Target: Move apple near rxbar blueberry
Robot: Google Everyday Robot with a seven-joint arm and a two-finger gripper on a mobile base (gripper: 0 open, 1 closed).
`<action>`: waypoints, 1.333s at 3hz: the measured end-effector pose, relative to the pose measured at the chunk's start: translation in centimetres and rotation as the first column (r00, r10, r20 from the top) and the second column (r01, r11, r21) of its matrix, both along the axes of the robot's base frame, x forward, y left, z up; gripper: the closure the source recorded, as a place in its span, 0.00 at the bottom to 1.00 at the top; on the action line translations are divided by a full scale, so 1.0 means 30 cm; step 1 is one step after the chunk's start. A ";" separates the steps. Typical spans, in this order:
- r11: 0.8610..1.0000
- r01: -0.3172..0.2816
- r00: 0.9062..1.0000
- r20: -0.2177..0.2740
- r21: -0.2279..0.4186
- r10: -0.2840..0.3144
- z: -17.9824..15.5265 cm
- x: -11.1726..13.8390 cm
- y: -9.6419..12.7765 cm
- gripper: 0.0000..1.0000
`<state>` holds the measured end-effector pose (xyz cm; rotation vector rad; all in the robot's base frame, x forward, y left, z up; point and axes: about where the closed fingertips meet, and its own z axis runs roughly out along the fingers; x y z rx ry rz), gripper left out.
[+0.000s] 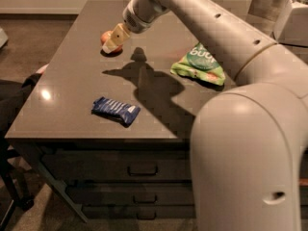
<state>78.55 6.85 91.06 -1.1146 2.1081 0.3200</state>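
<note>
One gripper was yours, still above the apple at the table's far side, seemingly heading down for a grasp; clamped or apart, I could not tell. The rxbar blueberry lay well apart near the front edge, so a carry forward seemed due.

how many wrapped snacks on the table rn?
2. The rxbar blueberry lies near the front edge of the table; the green chip bag lies on the right, beside the arm. The end effector is above the apple, back left. The arm may hide more.
</note>
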 end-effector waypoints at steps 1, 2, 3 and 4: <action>1.000 0.010 1.000 -0.012 0.008 -0.010 -0.032 0.055 0.033 0.00; 1.000 0.025 0.999 -0.029 0.014 -0.024 -0.072 0.112 0.064 0.00; 1.000 0.021 0.999 -0.045 0.021 -0.020 -0.104 0.142 0.098 0.00; 1.000 0.006 0.999 -0.051 0.025 -0.005 -0.117 0.154 0.132 0.00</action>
